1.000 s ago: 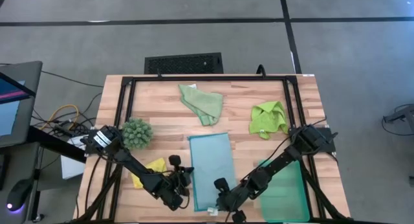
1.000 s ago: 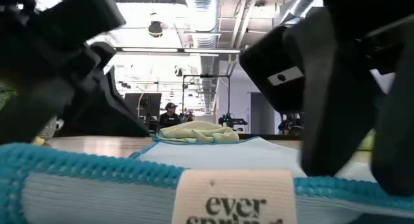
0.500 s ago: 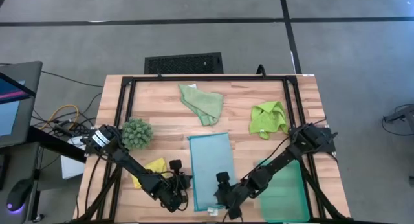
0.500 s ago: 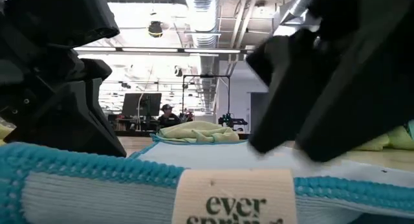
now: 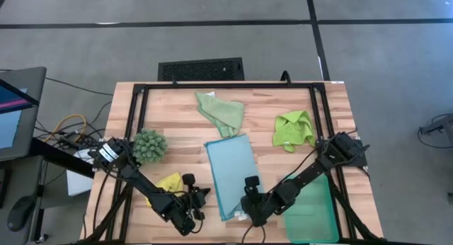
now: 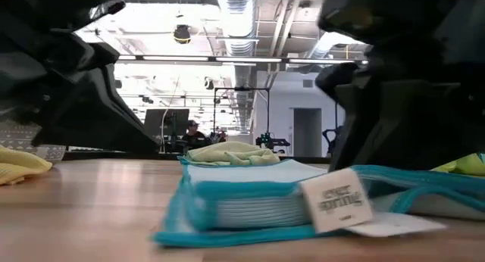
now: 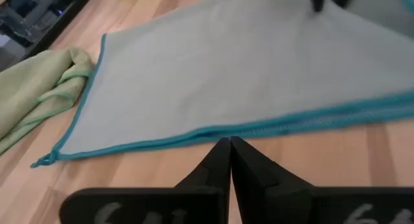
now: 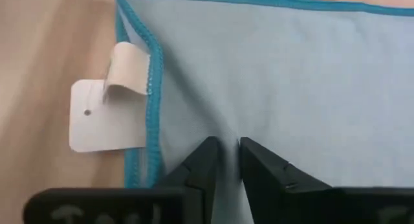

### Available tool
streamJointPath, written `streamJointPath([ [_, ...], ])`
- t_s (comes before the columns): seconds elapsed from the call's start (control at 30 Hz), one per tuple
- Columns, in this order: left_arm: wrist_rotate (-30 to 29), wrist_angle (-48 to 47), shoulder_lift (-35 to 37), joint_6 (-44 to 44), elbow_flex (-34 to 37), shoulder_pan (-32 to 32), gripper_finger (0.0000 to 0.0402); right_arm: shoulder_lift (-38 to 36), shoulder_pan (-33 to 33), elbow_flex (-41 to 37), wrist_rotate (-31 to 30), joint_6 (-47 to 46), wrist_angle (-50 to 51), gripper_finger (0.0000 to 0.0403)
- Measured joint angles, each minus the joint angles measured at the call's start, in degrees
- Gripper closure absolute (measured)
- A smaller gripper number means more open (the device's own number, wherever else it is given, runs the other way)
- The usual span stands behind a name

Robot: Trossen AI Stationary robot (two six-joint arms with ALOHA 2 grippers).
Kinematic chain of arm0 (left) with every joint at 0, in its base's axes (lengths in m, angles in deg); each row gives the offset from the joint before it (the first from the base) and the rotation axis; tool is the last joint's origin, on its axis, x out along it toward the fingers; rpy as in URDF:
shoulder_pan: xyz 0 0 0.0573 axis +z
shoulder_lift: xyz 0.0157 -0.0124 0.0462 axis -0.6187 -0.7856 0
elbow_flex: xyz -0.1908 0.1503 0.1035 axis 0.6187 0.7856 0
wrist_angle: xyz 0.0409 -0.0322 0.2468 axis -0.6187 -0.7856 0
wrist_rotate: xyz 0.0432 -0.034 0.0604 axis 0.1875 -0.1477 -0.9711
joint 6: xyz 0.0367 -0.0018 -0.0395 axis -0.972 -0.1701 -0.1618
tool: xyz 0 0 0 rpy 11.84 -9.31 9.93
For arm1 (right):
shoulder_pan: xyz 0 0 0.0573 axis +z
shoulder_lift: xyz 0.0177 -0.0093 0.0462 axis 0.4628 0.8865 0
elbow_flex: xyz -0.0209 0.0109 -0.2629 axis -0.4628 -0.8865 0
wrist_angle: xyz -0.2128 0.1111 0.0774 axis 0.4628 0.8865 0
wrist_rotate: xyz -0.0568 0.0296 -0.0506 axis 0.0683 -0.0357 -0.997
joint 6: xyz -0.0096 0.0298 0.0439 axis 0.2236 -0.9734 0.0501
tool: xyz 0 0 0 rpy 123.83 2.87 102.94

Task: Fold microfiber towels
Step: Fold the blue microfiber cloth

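While the light blue towel [image 5: 231,175] is lying limp and light, its teal hem is inviting pinching; right gripper [image 8: 224,160] is pressing its cloth; left gripper [image 7: 229,160] is sitting closed, empty.

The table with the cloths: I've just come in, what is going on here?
A two-armed robot is folding microfiber towels. The right gripper presses down on the light blue towel, folded into a strip mid-table, near its label; whether it pinches the fabric is unclear. The left gripper is shut, empty, beside the towel's edge. The sage green towel, lime green towel and yellow towel lie crumpled.
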Motion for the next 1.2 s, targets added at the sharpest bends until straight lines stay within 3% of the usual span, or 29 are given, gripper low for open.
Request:
streamJointPath([
  [0.13, -0.1, -0.4, 0.0, 0.7, 0.0, -0.2, 0.0398, -3.1, 2.3, -0.3, -1.7, -3.0, 5.7, 0.0321],
  [0.23, -0.1, -0.4, 0.0, 1.0, 0.0, -0.2, 0.0398, -7.2, 4.8, -2.6, -7.7, -3.4, 5.3, 0.0326],
  [0.33, 0.0, -0.4, 0.0, 1.1, 0.0, -0.2, 0.0398, -10.0, 6.5, -7.6, -12.7, -4.5, -1.1, 0.0327],
  [0.43, 0.0, -0.4, 0.0, 1.1, 0.0, -0.2, 0.0398, -11.5, 6.7, -13.4, -12.9, -4.3, -13.1, 0.0324],
  [0.5, 0.0, -0.4, 0.0, 1.2, 0.0, -0.2, 0.0398, -11.6, 6.5, -16.1, -11.9, -3.9, -21.1, 0.0316],
  [0.63, 0.0, -0.4, 0.0, 1.2, 0.0, -0.1, 0.0397, -11.6, 5.5, -17.6, -3.5, -1.3, -32.5, 0.0279],
  [0.87, 0.0, -0.4, 0.0, 1.2, 0.0, 0.0, 0.0397, -4.5, 4.1, -13.8, 5.2, 2.9, -40.2, 0.0195],
  [0.93, 0.0, -0.4, 0.0, 1.4, 0.0, 0.0, 0.0397, -1.3, 3.8, -11.4, 5.1, 4.7, -39.9, 0.018],
  [1.07, 0.5, -0.4, 0.0, 1.4, 0.0, 0.0, 0.0397, 1.7, 2.2, -6.2, 5.1, 5.0, -34.4, 0.0177],
  [1.2, 0.6, -0.4, 0.0, 1.4, 0.0, 0.0, 0.0397, 2.5, 0.8, -4.0, 7.5, 4.6, -29.8, 0.0212],
])
